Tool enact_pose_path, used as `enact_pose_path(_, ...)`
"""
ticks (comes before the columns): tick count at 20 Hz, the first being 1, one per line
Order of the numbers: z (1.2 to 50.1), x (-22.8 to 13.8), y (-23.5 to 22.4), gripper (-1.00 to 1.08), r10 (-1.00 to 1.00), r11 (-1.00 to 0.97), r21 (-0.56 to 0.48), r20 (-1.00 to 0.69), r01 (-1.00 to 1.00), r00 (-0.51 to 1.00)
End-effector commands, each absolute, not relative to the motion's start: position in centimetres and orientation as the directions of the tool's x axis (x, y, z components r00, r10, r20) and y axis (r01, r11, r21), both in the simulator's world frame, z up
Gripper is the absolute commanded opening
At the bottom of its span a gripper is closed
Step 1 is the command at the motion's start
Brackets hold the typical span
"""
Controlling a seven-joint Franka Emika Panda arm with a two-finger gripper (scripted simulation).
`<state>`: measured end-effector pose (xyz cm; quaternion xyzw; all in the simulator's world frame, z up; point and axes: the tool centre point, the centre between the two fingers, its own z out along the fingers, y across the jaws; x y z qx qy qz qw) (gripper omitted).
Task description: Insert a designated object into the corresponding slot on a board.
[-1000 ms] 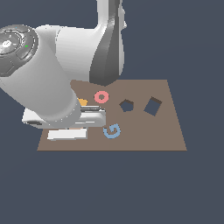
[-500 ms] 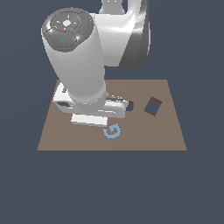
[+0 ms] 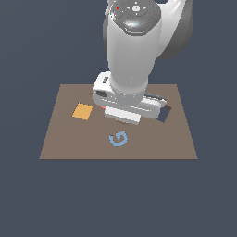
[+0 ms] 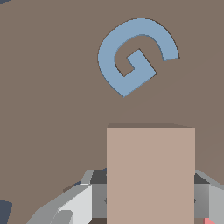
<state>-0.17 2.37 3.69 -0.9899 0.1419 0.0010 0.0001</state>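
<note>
You have the tan tile (image 4: 150, 175) clamped between the gripper (image 4: 148, 197) fingers (image 4: 72, 208), carried face-on to the wrist camera above the board (image 3: 60, 139) so it can be lowered flat. The slot (image 3: 165, 114) shows only as a dark corner beside the arm — largely occluded. Since half a second ago the arm has swung toward the exterior view's right, uncovering the orange tile (image 3: 82, 111); the blue G (image 3: 119, 138) has not moved.

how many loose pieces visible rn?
3. Orange square tile on the brown board at the exterior view's left; blue G-shaped piece mid-board; pale tan rectangular tile at the gripper in the wrist view. The arm may hide others.
</note>
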Motion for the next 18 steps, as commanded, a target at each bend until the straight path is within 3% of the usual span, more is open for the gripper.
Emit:
enact_pose_path(1, 3.8, -0.8, 4.5, -1.00, -0.324, -0.946, 0.000, -0.001, -0.324, 0.946)
enact_pose_path(18, 4.0, -1.9, 14.9, -1.00, -0.512, -0.859, 0.000, -0.001, -0.512, 0.859)
